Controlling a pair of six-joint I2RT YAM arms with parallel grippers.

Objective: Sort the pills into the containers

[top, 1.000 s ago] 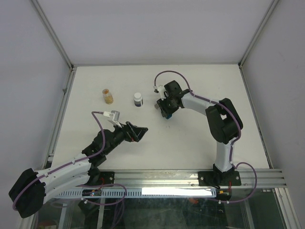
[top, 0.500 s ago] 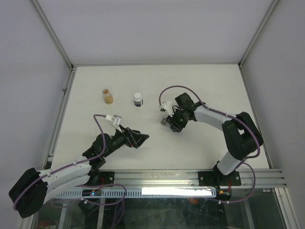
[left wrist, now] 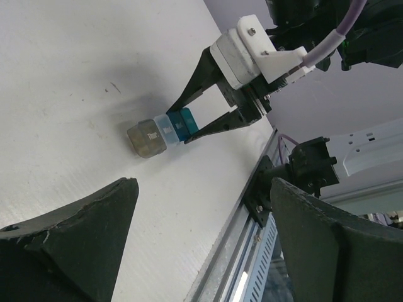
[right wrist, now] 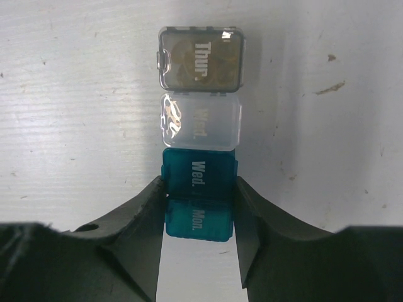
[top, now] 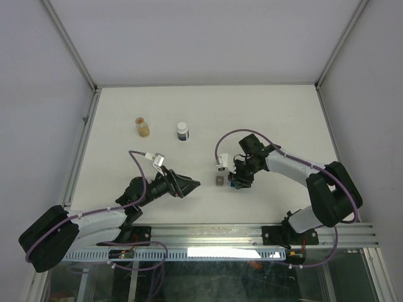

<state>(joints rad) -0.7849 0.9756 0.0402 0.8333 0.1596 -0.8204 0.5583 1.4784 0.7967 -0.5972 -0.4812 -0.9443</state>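
My R claw (right wrist: 198, 189) clenched on teal box (right wrist: 196, 223), clear piece (right wrist: 200, 121) + grey box (right wrist: 201, 60) lined ahead, L claw (top: 189, 184) gaping nearby, amber bottle (top: 143, 127) + dark bottle (top: 182, 131) twd counter's (top: 283, 113) far-left corner.

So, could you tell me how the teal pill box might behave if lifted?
Probably stiff: the teal pill box shows square edges in the right end effector. Its glossy plastic might slip. The grey box touches its clear end; if unattached, it may stay behind.

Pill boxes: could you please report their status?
Right pincer shut on teal box. Left pincer open, empty. Clear piece sits between teal and grey box.
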